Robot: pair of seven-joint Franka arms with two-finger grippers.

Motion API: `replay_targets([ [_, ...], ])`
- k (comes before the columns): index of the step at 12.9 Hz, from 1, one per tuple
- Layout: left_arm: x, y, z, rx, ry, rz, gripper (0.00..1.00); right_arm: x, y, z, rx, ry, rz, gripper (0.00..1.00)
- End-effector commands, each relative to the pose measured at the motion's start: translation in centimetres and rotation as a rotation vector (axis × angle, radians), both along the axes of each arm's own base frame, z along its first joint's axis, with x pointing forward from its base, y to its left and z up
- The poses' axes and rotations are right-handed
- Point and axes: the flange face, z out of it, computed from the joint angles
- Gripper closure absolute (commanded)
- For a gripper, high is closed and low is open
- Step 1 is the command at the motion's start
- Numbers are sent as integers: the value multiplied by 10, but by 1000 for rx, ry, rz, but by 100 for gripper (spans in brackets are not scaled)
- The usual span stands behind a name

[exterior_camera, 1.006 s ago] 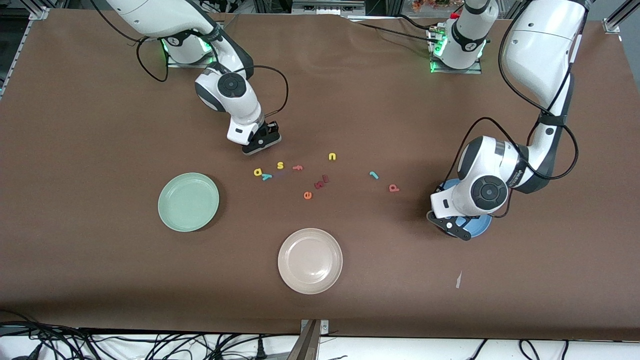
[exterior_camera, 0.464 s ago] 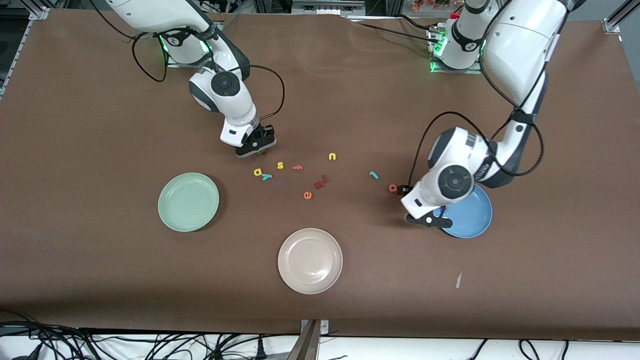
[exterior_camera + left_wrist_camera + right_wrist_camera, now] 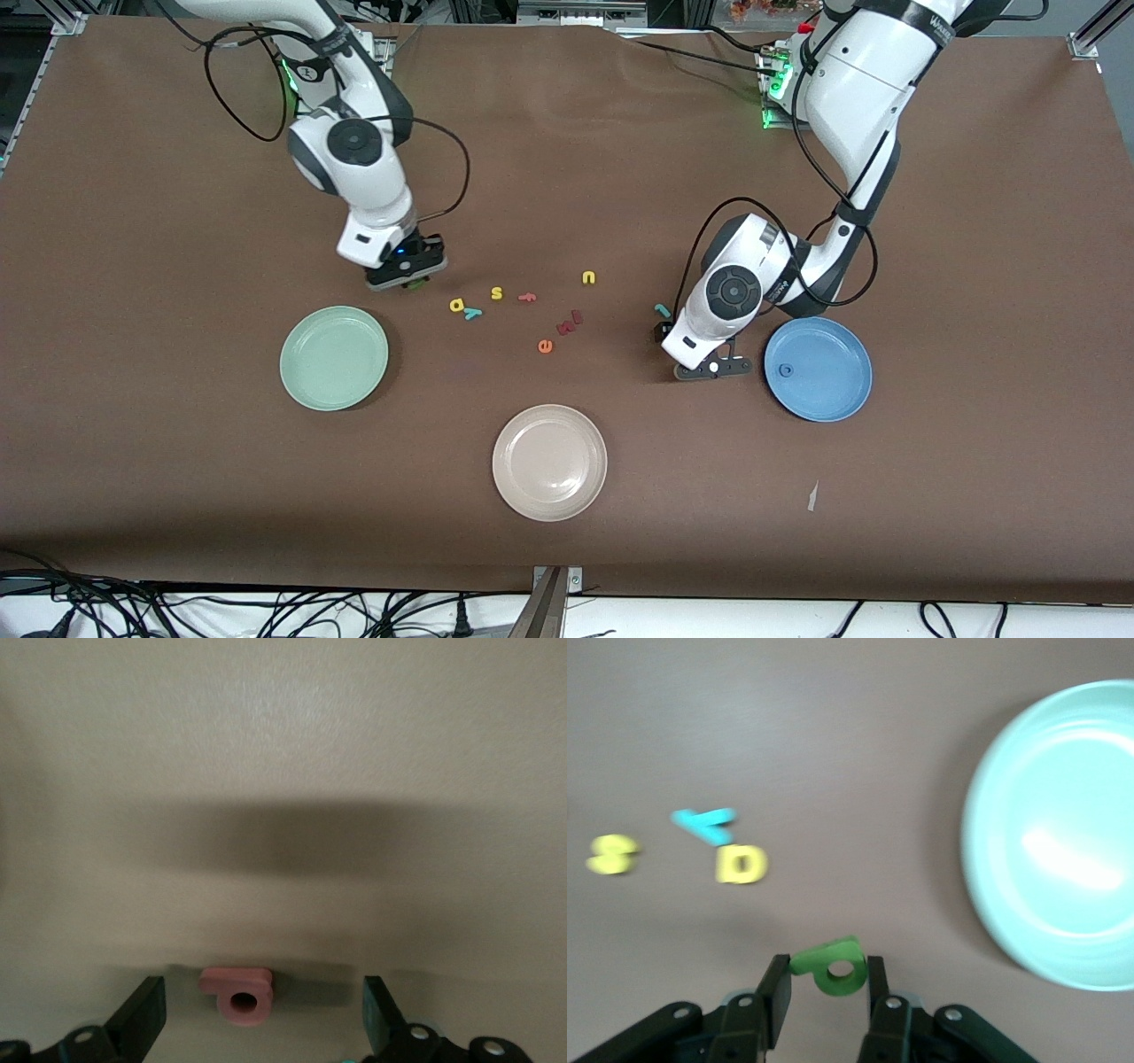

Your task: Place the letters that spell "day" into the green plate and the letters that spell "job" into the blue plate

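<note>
My right gripper point(image 3: 406, 273) is shut on the green "d" point(image 3: 833, 967), held over the table beside the green plate point(image 3: 334, 357). The yellow "a" point(image 3: 457, 306) and teal "y" point(image 3: 473, 313) lie together on the table. My left gripper point(image 3: 261, 1019) is open and low over the table, with the pink "b" point(image 3: 237, 995) lying between its fingers, untouched. In the front view that gripper point(image 3: 709, 365) hides the "b". The teal "j" point(image 3: 661, 309) lies close by. The blue "o" point(image 3: 785, 369) rests in the blue plate point(image 3: 833, 390).
A cream plate point(image 3: 549, 461) sits nearest the front camera. Loose letters lie mid-table: yellow "s" point(image 3: 497, 292), pink-red "f" point(image 3: 527, 297), yellow "u" point(image 3: 589, 277), dark red "k" point(image 3: 567, 323), orange "e" point(image 3: 545, 346). A white scrap point(image 3: 811, 496) lies near the blue plate.
My left gripper left the blue plate, where the "o" now lies, and moved over the "b". My right gripper carried the "d" toward the green plate.
</note>
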Motion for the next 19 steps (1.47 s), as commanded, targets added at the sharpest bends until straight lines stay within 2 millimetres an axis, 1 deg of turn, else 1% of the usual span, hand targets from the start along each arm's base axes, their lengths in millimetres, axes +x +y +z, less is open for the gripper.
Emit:
replay_targets([
  [1,-4,7,0,-1,-1,18,22,30,-39,11,-8,-7,33,60],
  [2,-4,7,0,2,-2,14,29,42,-56,11,-7,-3,45,60],
  [3,-4,8,0,5,-4,10,46,56,-79,11,-13,-3,58,60],
  [4,-5,7,0,6,-2,7,72,71,-101,9,-17,-2,69,60],
  [5,-5,7,0,7,-1,7,89,84,-116,3,-9,3,74,60],
  [6,-5,8,0,7,-2,2,100,96,-125,-2,5,4,61,58],
  [7,-4,9,1,9,1,-3,100,106,-137,-10,17,12,51,27],
  [8,0,12,7,13,2,0,100,110,-144,-15,32,19,39,12],
  [9,2,16,12,22,14,-6,100,110,-145,-16,64,33,-4,2],
  [10,5,19,17,31,24,-22,100,108,-145,-17,77,57,-28,1],
  [11,9,23,26,36,29,-36,100,108,-138,-13,81,64,-26,2],
  [12,15,35,36,50,33,-50,100,107,-117,-5,102,72,-17,2],
  [14,28,62,56,101,51,-137,100,112,-90,7,166,104,-61,2],
  [15,33,79,61,123,64,-180,100,112,-67,12,187,116,-65,2],
  [16,37,92,67,125,64,-221,100,112,-38,17,208,127,-97,2],
  [17,43,110,71,115,67,-253,100,106,-13,15,213,135,-132,2],
  [18,49,128,74,105,70,-288,100,98,6,11,213,145,-166,2],
  [19,52,144,72,93,80,-325,100,91,22,4,214,159,-187,2],
])
